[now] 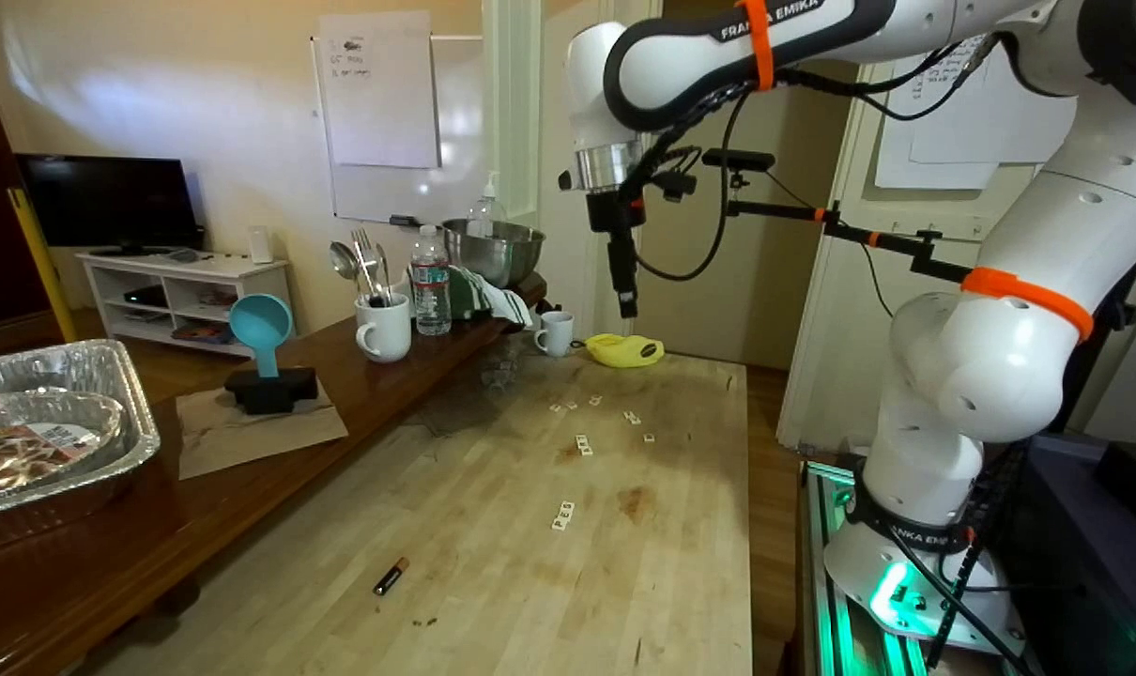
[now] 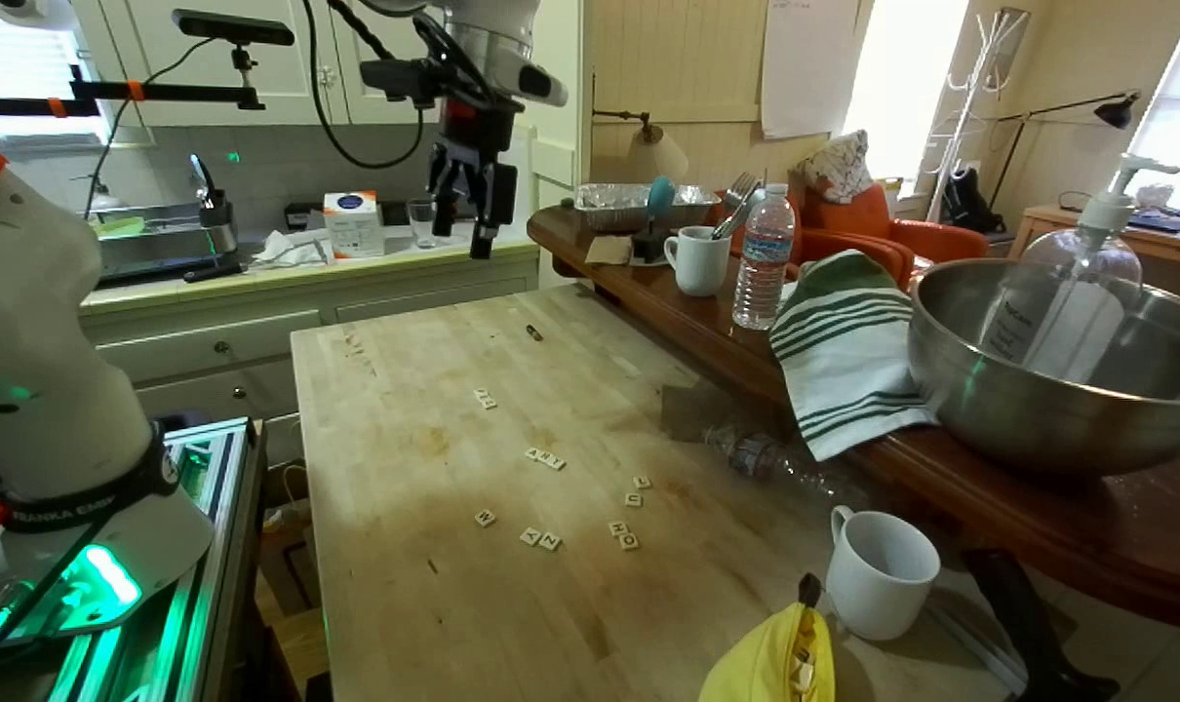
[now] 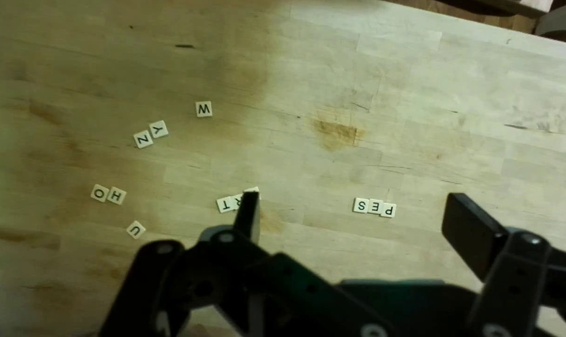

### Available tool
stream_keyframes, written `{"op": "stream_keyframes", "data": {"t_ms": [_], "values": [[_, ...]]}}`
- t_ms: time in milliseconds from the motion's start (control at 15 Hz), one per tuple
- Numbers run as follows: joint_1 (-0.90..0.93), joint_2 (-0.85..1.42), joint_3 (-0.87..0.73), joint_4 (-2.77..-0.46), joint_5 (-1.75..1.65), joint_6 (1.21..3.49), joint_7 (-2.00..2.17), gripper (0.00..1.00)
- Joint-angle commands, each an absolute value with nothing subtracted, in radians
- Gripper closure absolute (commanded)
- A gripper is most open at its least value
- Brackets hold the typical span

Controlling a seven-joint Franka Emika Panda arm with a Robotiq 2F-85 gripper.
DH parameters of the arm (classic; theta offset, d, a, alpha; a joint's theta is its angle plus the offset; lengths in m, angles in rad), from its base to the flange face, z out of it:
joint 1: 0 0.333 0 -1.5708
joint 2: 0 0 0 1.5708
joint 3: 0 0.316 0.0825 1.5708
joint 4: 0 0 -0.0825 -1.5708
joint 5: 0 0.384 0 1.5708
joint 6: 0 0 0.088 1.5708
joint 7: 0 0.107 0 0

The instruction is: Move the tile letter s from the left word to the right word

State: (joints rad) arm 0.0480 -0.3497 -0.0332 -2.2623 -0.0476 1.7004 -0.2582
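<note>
The tile S lies flat at one end of the word PES, touching the E tile; the P tile is at the other end. PES also shows in both exterior views. A second word ends in R and T; my finger covers its first tile in the wrist view. It shows in both exterior views. My gripper is open, empty and high above the table in both exterior views. In the wrist view, PES appears between the fingers.
Loose tiles W, Y, O, H and U lie nearby. A battery, yellow pouch, white mug and clear bottle are on the table. A raised brown counter borders it.
</note>
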Motion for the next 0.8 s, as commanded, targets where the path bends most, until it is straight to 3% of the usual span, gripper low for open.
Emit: {"op": "stream_keyframes", "data": {"t_ms": [0,333,733], "values": [[0.085,-0.302,0.0,-2.35,-0.005,1.837,-0.271,0.0],[0.103,-0.235,0.018,-2.462,0.054,2.072,-0.286,0.0],[0.093,-0.181,0.026,-2.449,0.066,2.036,-0.287,0.0]]}}
